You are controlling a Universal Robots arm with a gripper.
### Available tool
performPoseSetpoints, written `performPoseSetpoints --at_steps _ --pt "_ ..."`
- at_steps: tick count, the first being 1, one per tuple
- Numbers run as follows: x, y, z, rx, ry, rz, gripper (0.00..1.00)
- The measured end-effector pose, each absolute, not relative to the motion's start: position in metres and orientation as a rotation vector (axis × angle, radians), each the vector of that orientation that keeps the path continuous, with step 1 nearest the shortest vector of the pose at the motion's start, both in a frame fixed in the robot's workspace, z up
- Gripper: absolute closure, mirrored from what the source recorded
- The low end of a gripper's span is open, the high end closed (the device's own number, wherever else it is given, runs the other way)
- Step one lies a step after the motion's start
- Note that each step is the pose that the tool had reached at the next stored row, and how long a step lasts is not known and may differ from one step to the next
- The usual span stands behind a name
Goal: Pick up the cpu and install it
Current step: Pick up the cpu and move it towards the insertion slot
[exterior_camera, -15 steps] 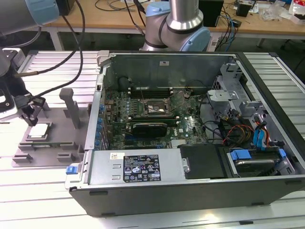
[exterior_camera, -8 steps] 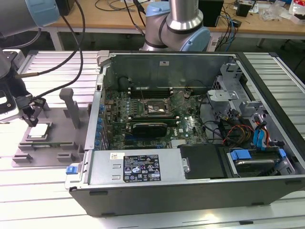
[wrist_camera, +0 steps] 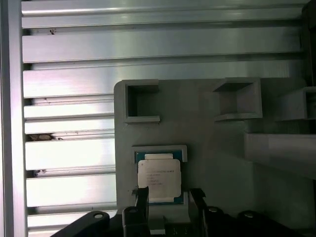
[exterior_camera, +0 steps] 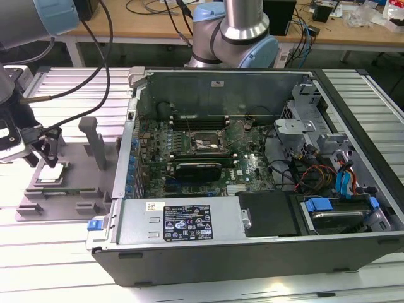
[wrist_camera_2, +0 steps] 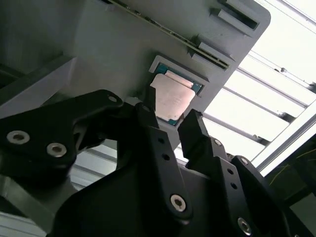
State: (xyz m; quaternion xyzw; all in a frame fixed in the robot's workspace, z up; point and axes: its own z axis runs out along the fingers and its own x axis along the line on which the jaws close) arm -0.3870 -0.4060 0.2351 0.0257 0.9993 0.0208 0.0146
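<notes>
The cpu is a small square chip with a silver top, lying flat in a recess of the grey plastic tray at the exterior view's left. In both wrist views the cpu rests in its pocket. My gripper hangs just above that pocket. Its black fingers stand apart, one to each side of the chip's near edge. The gripper is open, and nothing sits between the fingertips.
An open computer case lies beside the tray, toward the exterior view's right. Its motherboard carries the black socket frame. Upright grey posts rise from the tray. Cables run to the arm. Everything rests on a ribbed aluminium table.
</notes>
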Motion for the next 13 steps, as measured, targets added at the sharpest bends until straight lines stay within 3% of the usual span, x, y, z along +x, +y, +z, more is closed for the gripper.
performPoseSetpoints --at_steps 3,13 --pt "-0.387 -0.406 0.235 0.080 3.111 0.065 0.40" --pt "-0.389 -0.405 0.216 0.079 3.111 0.061 0.40"
